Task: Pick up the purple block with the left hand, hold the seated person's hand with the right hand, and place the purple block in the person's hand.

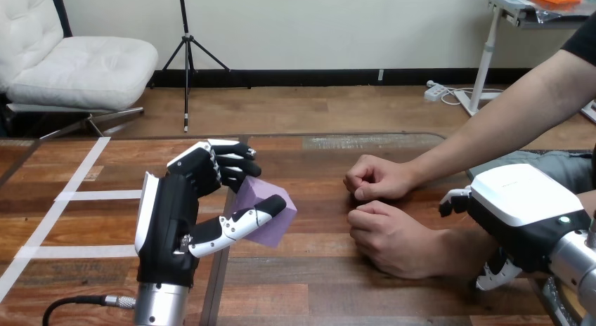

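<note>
A purple block (pixel 261 203) is pinched in my left hand (pixel 172 220), left of the table's middle. Its fingers curl over the block's top and its thumb presses the near face. The block is tilted. The person's two hands rest as loose fists right of centre: the far one (pixel 376 177) and the near one (pixel 390 238), both about a hand's width right of the block. My right hand (pixel 523 203) sits over the near hand's wrist. Its fingers curl behind the wrist and its thumb shows in front, but it is not shut round the wrist.
The wooden table (pixel 316 284) has white tape lines (pixel 77 182) across its left part. The person's far forearm (pixel 506 119) slants in from the upper right. Bare wood lies in front of the block and the fists.
</note>
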